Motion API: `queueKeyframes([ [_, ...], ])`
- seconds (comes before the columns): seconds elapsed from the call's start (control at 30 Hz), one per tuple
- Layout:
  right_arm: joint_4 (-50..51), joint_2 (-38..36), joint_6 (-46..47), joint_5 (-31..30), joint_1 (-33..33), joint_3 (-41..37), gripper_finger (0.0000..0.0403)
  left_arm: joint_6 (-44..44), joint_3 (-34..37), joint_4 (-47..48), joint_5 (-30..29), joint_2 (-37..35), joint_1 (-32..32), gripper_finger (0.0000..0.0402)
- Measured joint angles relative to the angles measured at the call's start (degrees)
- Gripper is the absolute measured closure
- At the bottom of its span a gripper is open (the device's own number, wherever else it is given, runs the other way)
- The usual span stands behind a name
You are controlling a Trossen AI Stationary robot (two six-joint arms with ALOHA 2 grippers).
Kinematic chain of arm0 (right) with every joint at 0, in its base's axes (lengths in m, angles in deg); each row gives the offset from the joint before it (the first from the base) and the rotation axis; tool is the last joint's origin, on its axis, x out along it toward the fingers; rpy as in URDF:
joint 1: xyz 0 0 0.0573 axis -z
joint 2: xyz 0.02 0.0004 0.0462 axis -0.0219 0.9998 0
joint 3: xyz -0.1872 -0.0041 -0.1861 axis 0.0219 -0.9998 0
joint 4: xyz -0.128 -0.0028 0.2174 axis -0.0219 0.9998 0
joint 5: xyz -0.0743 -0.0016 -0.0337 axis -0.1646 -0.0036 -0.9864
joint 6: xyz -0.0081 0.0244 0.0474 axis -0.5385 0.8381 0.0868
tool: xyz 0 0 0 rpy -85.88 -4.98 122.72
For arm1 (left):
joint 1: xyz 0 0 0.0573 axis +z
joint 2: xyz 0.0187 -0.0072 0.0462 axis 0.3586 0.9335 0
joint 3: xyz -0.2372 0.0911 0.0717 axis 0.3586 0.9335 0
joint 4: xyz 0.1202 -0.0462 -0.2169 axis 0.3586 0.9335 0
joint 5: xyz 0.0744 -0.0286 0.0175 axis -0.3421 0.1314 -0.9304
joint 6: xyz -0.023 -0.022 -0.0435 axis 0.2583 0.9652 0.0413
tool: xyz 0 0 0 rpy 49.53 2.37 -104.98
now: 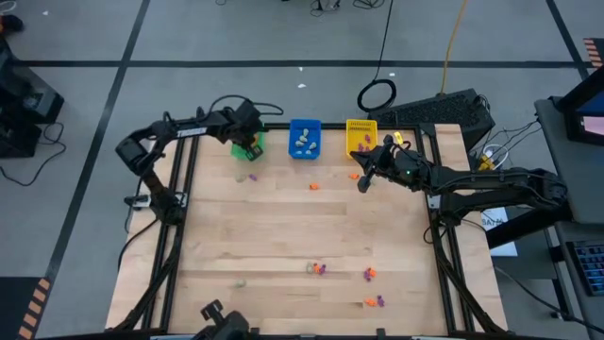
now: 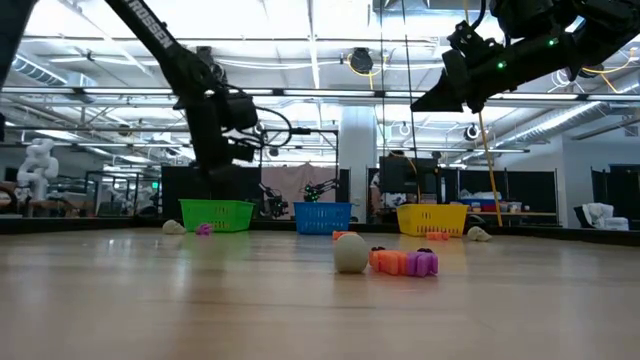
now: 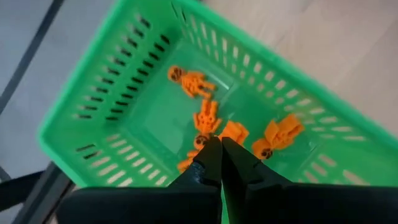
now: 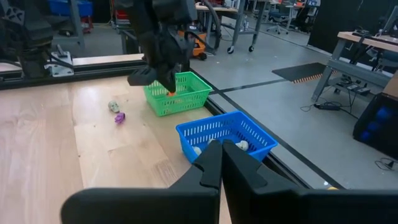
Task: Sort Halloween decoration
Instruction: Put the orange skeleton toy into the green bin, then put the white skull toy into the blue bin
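Three bins stand along the table's far edge: green (image 1: 247, 148), blue (image 1: 304, 139) and yellow (image 1: 360, 134). My left gripper (image 3: 217, 146) hangs over the green bin (image 3: 118, 106), pointing steeply down and shut on nothing. Several orange trinkets (image 3: 191, 82) lie on that bin's floor. My right gripper (image 1: 361, 182) is shut and holds nothing. It hangs in the air in front of the yellow bin, pointing almost level. Loose trinkets lie on the table: an orange one (image 1: 313, 186), a purple one (image 1: 251, 176), and a group near the front (image 1: 317, 269). My left gripper holds nothing between its two fingertips (image 3: 211, 149), coming from above and pointing down. Bits of orange (image 3: 200, 142) show on both sides of the tips, which hide the rest. The trinket by the tips lies on the bin's floor, inside the rim's outline.
Pale trinkets lie in the blue bin (image 4: 239, 145). A pale one (image 4: 113, 106) and a purple one (image 4: 119, 117) lie on the table beside the green bin (image 4: 177, 93). More orange and purple ones (image 1: 375, 301) lie near the front right. The middle of the table is bare wood.
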Motion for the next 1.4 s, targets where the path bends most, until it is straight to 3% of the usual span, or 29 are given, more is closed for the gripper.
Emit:
queueKeyframes([
  [0.53,0.44,0.0,0.1,0.01,0.0,0.0,0.0403,1.64,0.0,0.65,0.42,0.82,-0.2,0.0396],
  [0.87,0.42,0.0,0.12,0.0,0.0,0.0,0.0403,1.68,-0.4,0.63,0.85,0.82,-0.2,0.0298],
  [1.0,0.42,0.0,0.03,0.0,0.0,0.0,0.0403,1.68,-2.51,0.58,0.21,0.82,-0.79,0.0285],
  [1.2,0.53,0.0,-0.27,0.01,0.01,0.0,0.0403,0.62,-6.37,0.46,0.11,0.8,-3.08,0.0315],
  [1.4,3.99,0.0,-0.73,0.01,0.02,0.02,0.0403,-0.32,-6.93,0.35,-0.04,0.75,-6.46,0.039],
])
